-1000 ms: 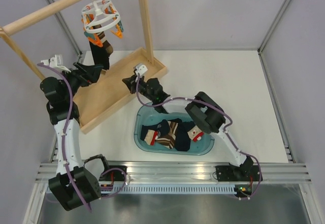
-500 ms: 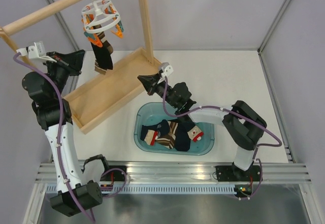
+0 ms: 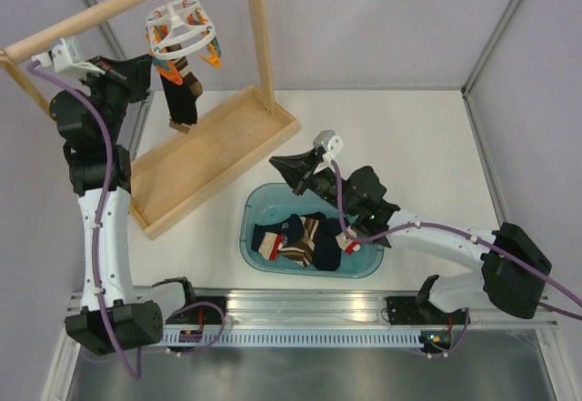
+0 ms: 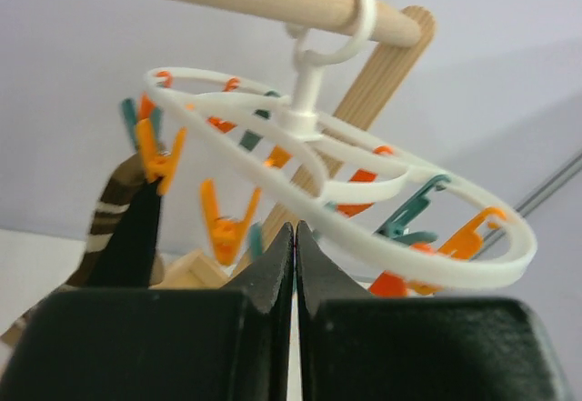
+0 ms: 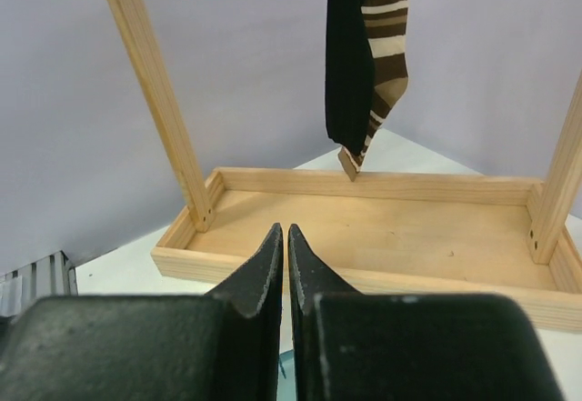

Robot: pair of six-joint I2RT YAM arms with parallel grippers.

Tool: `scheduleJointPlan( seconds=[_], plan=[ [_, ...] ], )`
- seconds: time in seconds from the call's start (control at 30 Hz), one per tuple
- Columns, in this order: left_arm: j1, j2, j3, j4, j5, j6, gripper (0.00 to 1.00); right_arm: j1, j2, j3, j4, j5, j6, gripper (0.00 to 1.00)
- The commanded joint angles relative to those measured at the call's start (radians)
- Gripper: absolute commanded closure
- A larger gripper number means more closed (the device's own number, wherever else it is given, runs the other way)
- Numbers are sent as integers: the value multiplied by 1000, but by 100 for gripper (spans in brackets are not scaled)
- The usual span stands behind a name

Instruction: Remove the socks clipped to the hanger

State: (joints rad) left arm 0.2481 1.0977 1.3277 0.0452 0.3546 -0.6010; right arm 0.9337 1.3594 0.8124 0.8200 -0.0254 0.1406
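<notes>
The white ring hanger (image 3: 182,37) hangs by its hook from the wooden pole (image 3: 100,12), with orange and teal clips around it. Two socks (image 3: 181,99), one black and one brown-striped, dangle together from its clips above the wooden tray. My left gripper (image 3: 147,64) is shut and empty, raised just left of the hanger; in the left wrist view its tips (image 4: 294,229) sit below the ring (image 4: 364,160), right of the socks (image 4: 127,233). My right gripper (image 3: 276,162) is shut and empty beyond the basin, pointing at the tray (image 5: 391,228) and the hanging socks (image 5: 366,55).
A teal basin (image 3: 251,208) near the front holds several loose socks (image 3: 305,242). The wooden rack's tray base (image 3: 218,151) and upright post (image 3: 258,37) stand at the back left. Metal frame bars rise at the corners.
My left gripper closed and rose from beside the hanging socks to the hanger's height. My right arm swung rightwards, away from the tray's edge. The socks still hang.
</notes>
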Motion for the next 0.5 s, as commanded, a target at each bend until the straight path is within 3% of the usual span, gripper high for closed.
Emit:
scheduleJointPlan(
  seconds=[0.0,0.47],
  plan=[
    [-128,66,128,50,-129,63,98,17,-57,-44,-85,8,-27,94],
    [-400,257,280,55,-261,167,98,25,-210,-151,-196,65,-36,95]
  ],
)
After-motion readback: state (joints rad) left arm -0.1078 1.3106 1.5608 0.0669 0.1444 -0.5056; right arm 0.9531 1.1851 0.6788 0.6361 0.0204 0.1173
